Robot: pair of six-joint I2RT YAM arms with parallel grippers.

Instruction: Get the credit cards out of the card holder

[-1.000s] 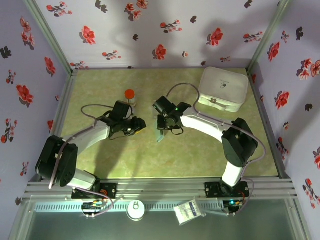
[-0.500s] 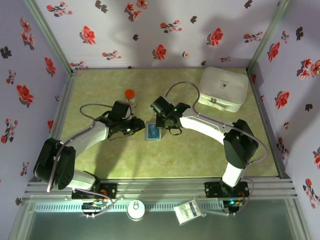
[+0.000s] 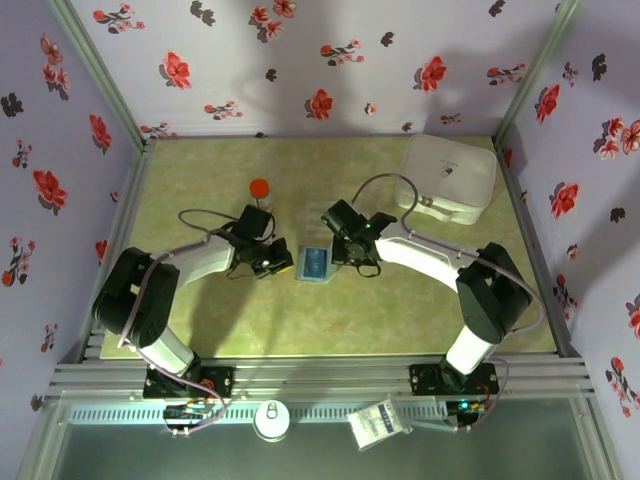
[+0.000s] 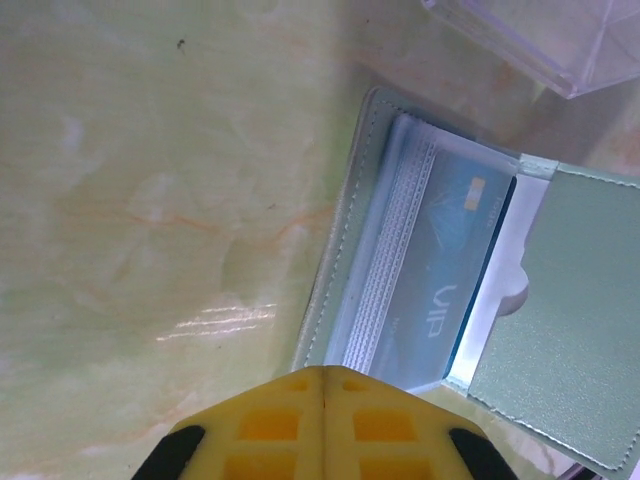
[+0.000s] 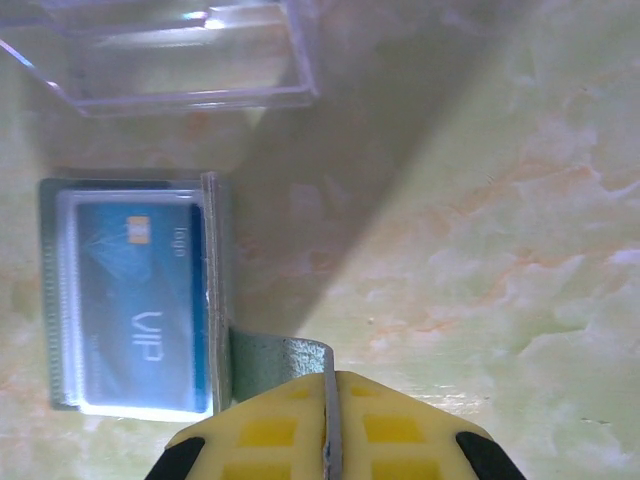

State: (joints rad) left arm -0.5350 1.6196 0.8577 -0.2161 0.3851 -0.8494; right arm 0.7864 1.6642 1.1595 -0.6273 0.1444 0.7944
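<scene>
- Two arms meet at the holder (image 3: 312, 265), which lies open on the desk (image 3: 400, 310) between them, near a clear box (image 5: 170, 50).
- Right fingers (image 5: 328, 395) are pinched tight on the holder's free flap and hold it up off the card panel.
- Left fingers (image 4: 322, 390) are closed pad to pad at the near edge of the card panel. Whether they have caught anything there, I cannot tell.
- Blue card (image 4: 440, 270) sits face up in its clear sleeve, with the flap off it.
- Key relation: from the left wrist the card lies ahead and a touch right. Its long axis runs roughly away from the fingers, so a short end faces them. From the right wrist it lies off to the left, alongside.
- My read: the left arm is nearer and better lined up for the pull. It would need to part its fingers first, with the right holding the flap back.
</scene>
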